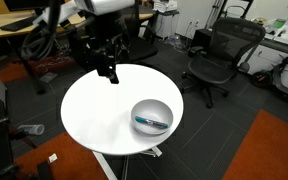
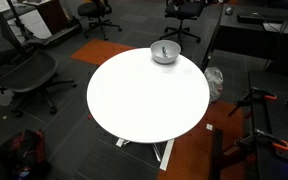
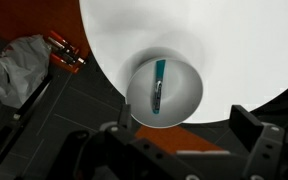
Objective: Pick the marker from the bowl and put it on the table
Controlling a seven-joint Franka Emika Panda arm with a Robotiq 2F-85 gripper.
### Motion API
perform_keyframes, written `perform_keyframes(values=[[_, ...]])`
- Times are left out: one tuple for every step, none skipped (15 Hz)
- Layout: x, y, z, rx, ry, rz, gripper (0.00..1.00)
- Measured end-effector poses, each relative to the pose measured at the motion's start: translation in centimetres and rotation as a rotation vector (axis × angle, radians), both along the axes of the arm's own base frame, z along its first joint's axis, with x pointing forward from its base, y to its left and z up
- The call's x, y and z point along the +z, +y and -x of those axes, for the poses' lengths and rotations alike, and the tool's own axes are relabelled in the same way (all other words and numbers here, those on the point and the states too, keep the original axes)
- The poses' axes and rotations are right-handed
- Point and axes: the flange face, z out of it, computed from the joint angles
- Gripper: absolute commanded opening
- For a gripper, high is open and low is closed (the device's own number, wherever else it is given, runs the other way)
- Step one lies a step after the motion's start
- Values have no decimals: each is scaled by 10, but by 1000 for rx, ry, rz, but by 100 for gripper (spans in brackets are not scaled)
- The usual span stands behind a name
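The white bowl (image 1: 152,115) stands near the edge of the round white table (image 1: 99,110). The teal marker (image 1: 151,123) lies inside the bowl. The bowl (image 2: 165,52) also shows on the table's far edge (image 2: 144,100) in an exterior view; the marker there is only a thin mark. In the wrist view the bowl (image 3: 180,98) holds the marker (image 3: 158,85), lying lengthwise. My gripper (image 1: 108,68) hangs above the table's far side, apart from the bowl. Its jaws (image 3: 184,140) are open and empty.
Black office chairs (image 1: 219,55) stand around the table, with another (image 2: 24,72) in an exterior view. A crumpled grey bag (image 3: 22,65) lies on the floor beside the table. Orange carpet patches (image 1: 269,150) and a wooden desk (image 1: 14,22) lie beyond.
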Motion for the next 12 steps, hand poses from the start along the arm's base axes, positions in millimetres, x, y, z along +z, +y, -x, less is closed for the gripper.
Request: perform_keyframes(values=[[-5, -3, -4, -3, 3, 1, 100], [-11, -5, -8, -4, 8, 2, 100], [-17, -5, -12, -3, 12, 3, 100], [-23, -6, -16, -2, 13, 4, 100], [-29, -6, -19, 0, 13, 6, 100], [-35, -6, -23, 1, 10, 8, 100], [-41, -6, -26, 2, 8, 9, 100], [-47, -7, -28, 2, 6, 11, 100], [-54, -8, -30, 0, 8, 11, 100], [-60, -11, -32, -4, 9, 10, 100], [-65, -14, -34, -7, 10, 6, 100], [-71, -18, -36, -13, 12, -1, 100]])
